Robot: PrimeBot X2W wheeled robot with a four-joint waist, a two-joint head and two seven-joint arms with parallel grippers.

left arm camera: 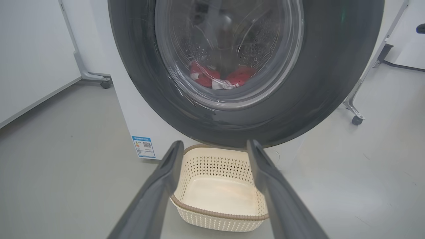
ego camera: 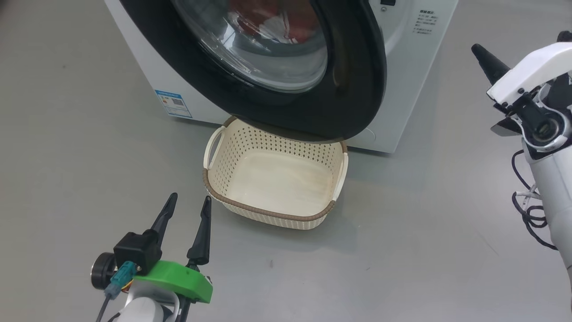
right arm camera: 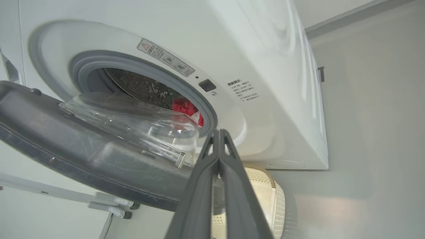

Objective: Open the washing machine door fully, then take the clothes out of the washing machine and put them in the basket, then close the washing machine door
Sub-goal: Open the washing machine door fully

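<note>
The white washing machine (ego camera: 415, 67) stands at the top of the head view. Its door (ego camera: 357, 80), black-rimmed with a glass bowl, hangs partly open over the far edge of the cream basket (ego camera: 268, 210). Red and white clothes (left arm camera: 212, 74) lie in the drum behind the glass, and they show past the grey gasket as clothes (right arm camera: 186, 108) in the right wrist view. My left gripper (ego camera: 189, 199) is open and empty, held up above the floor to the near left of the basket. My right gripper (ego camera: 477, 48) is shut on nothing, raised to the right of the machine, pointing at the door's free edge (right arm camera: 99, 159).
A blue sticker (ego camera: 174, 103) marks the machine's lower corner. Wheeled frame legs (left arm camera: 357, 118) stand on either side behind the machine. Black cables (ego camera: 529, 210) hang by my right arm. Grey floor lies open around the basket.
</note>
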